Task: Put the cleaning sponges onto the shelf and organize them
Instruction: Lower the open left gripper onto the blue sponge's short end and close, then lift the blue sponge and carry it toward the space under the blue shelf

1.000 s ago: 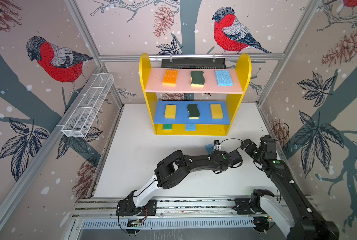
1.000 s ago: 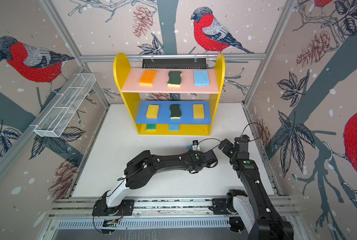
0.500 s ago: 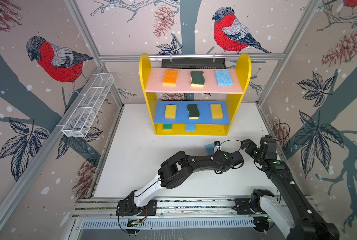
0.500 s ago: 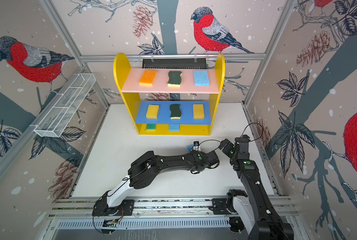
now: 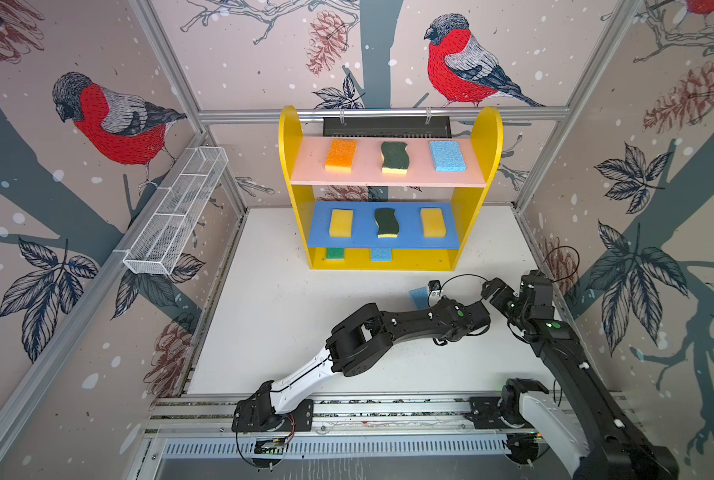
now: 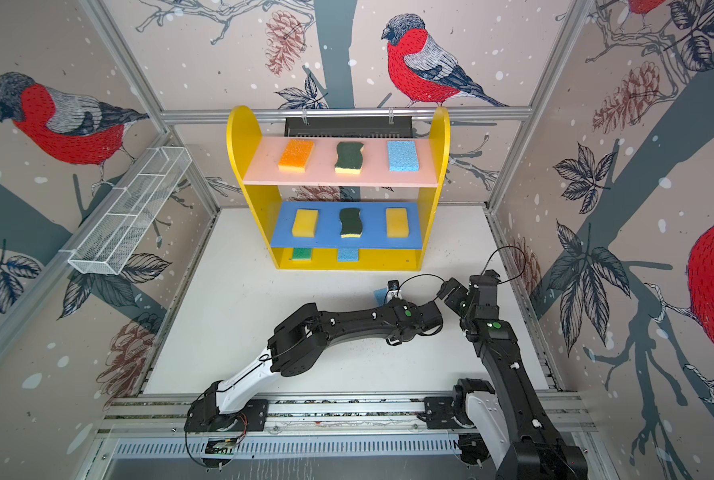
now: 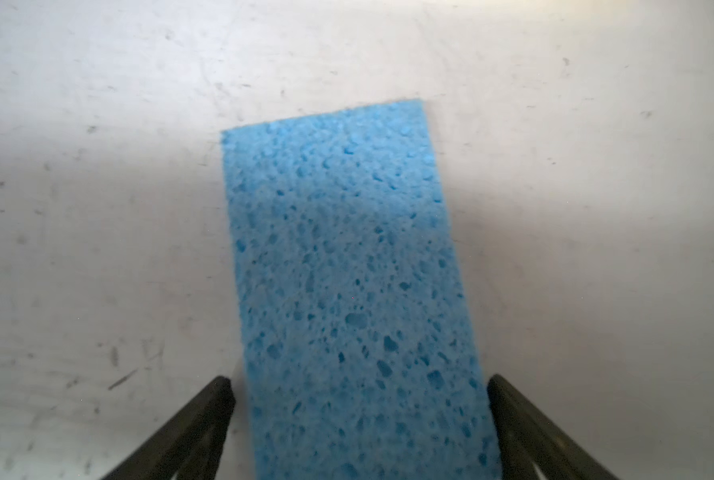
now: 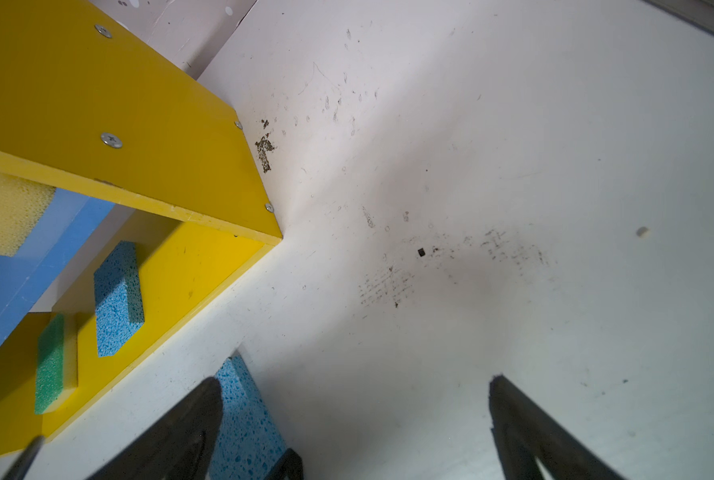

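1 light blue sponge lies on the white table, at 5 o'clock from the shelf bearing 8 other sponges. The left gripper straddles it, jaws wide, a gap at 1 finger. At its 3 o'clock, the right gripper gapes empty.

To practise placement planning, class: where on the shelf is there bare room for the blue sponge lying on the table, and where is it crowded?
Free: the yellow base, between its light blue sponge and the right side panel. Crowded: the pink board and blue board, each holding three.
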